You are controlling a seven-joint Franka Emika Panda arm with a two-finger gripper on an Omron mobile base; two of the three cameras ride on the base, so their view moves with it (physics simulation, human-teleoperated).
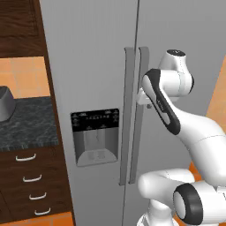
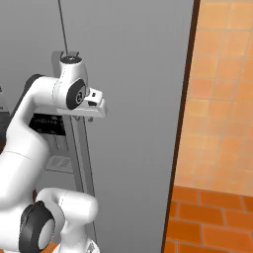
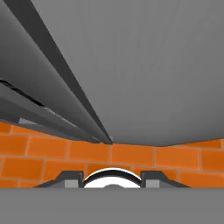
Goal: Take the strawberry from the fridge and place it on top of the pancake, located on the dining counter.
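Note:
The fridge (image 1: pixel 97 66) stands right in front of me with both grey doors closed. Its two long bar handles (image 1: pixel 134 132) run down the middle seam. My gripper (image 1: pixel 142 98) is at the upper part of the right door's handle (image 2: pixel 81 163), pointing down along the door. From the hand camera, the handle (image 3: pixel 65 74) slants away at the left, and the gripper (image 3: pixel 112 178) is open with nothing visible between its tips. I cannot tell whether it touches the handle. The strawberry is hidden. The pancake and the dining counter are out of view.
A black water dispenser panel (image 1: pixel 96 137) sits in the left door. Left of the fridge are a dark-topped wall counter (image 1: pixel 31 123), wood drawers (image 1: pixel 31 178) and a grey appliance (image 1: pixel 4 103). An orange tiled wall (image 2: pixel 222 99) and brick floor (image 2: pixel 207 222) lie to the right.

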